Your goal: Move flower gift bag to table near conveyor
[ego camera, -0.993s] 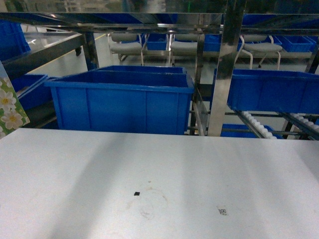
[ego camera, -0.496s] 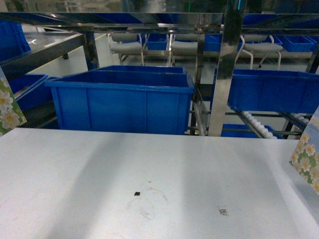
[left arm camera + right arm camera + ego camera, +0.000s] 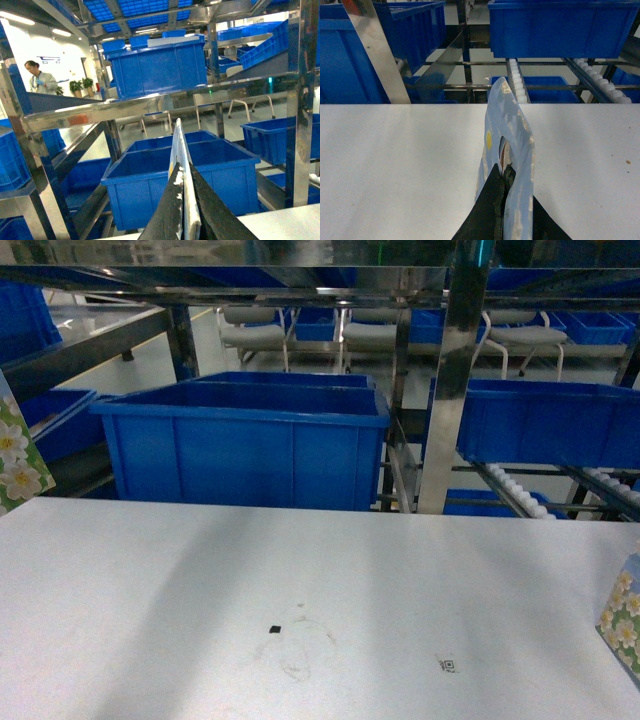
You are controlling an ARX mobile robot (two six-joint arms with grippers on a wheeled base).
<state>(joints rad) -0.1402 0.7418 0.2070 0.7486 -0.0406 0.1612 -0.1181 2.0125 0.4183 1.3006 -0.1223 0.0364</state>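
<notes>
Flower gift bag shows no readable writing.

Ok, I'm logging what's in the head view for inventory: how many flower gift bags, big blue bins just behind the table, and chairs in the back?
Flower gift bags: 2 (left edge, right edge)
Blue bins just behind the table: 2 (left, right)
Chairs: 3 ()
Total: 7

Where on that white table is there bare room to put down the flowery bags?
Nearly all of the table is bare: the broad middle around the small black mark and printed code. Only the side edges are taken, by the flower bag in the left hand and the other in the right hand. Beyond the far edge, blue bins crowd the rack.
</notes>
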